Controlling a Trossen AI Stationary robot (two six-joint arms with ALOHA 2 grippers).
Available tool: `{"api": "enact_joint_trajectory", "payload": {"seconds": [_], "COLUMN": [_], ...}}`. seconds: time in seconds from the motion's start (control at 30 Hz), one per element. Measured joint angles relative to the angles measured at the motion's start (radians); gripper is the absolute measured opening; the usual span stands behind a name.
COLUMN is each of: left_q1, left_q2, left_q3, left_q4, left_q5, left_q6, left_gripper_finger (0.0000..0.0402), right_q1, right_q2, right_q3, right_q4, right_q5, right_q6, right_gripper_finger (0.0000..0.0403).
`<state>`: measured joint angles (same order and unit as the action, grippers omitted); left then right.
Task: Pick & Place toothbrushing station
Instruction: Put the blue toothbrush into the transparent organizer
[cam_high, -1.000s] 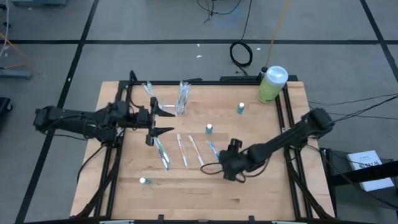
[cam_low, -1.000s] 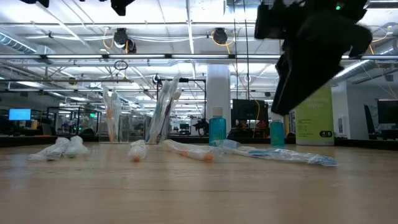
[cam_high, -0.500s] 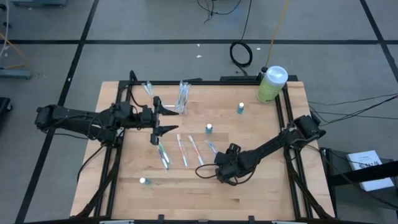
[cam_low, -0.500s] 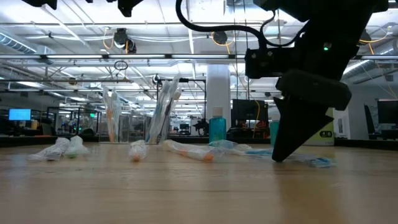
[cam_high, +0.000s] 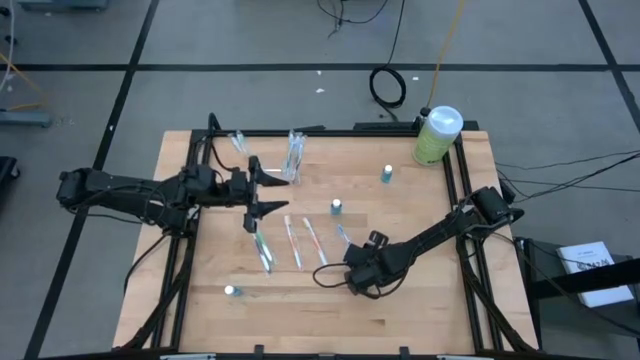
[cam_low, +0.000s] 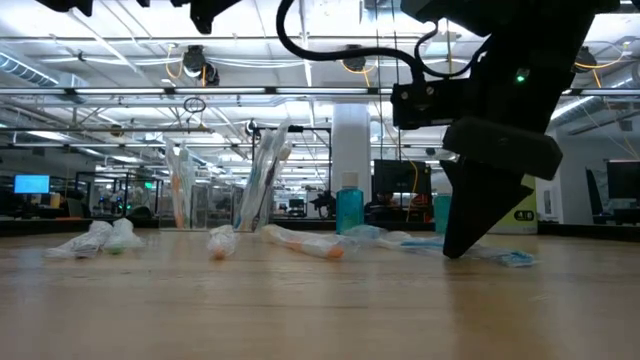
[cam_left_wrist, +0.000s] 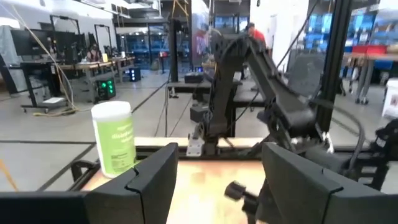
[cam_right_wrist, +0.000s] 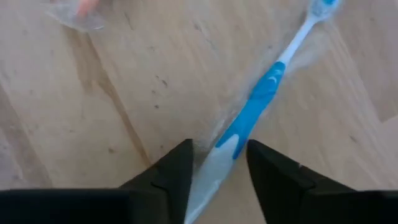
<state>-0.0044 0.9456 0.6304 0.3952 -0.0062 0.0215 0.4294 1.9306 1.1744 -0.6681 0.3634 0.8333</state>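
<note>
Item — blue brush (cam_right_wrist: 258, 102), wrapped, flat on table (cam_high: 420, 300) near centre. Long axis runs at a slant to right gripper (cam_right_wrist: 217, 163); handle end sits between its parted fingers, nothing clamped yet, tips at wood.

Station (cam_high: 294, 157) — clear, upright, far side of table, well apart from right gripper, further wrapped brushes lying between.

Left gripper (cam_high: 262, 194) — agape, empty, hovering just beside station; we judge it nearer arm there.

We read coming move: close on handle.

Four cameras, one table
We look straight down overhead, level along the tabletop (cam_low: 320, 300), and close past each wrist; overhead and left wrist views share the green bottle (cam_high: 436, 135).
</note>
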Motion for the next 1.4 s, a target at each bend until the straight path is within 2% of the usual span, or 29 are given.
{"api": "enact_joint_trajectory", "payload": {"seconds": [0.33, 0.6, 0.7, 0.8, 0.9, 1.1, 1.3, 1.4], "left_q1": [0.000, 0.000, 0.000, -0.014, -0.031, -0.053, -0.056, -0.053], "left_q2": [-0.001, -0.001, -0.001, -0.001, -0.001, -0.001, 0.053, 0.090], "left_q3": [0.000, 0.000, 0.000, 0.000, 0.000, 0.000, 0.001, 0.002], "left_q4": [-0.007, -0.063, -0.060, -0.047, -0.048, -0.049, -0.003, 0.055], "left_q5": [0.000, -0.002, -0.002, -0.004, -0.015, -0.057, -0.057, -0.073], "left_q6": [-0.027, -0.058, -0.066, -0.050, -0.031, -0.031, -0.050, -0.050], "left_gripper_finger": [0.0239, 0.0239, 0.0239, 0.0239, 0.0239, 0.0239, 0.0239, 0.0239], "right_q1": [0.024, 0.094, 0.123, 0.144, 0.137, 0.041, -0.096, -0.153], "right_q2": [-0.082, -0.274, -0.349, -0.416, -0.492, -0.622, -0.701, -0.724], "right_q3": [-0.010, -0.008, -0.007, -0.068, -0.168, -0.394, -0.574, -0.627], "right_q4": [-0.046, -0.130, -0.156, -0.117, 0.025, 0.429, 0.900, 1.078], "right_q5": [0.036, 0.222, 0.330, 0.438, 0.495, 0.496, 0.349, 0.267], "right_q6": [-0.079, -0.088, -0.074, -0.082, -0.135, -0.374, -0.688, -0.815], "right_gripper_finger": [0.0017, 0.0027, 0.0021, 0.0014, 0.0015, 0.0016, 0.0016, 0.0016]}}
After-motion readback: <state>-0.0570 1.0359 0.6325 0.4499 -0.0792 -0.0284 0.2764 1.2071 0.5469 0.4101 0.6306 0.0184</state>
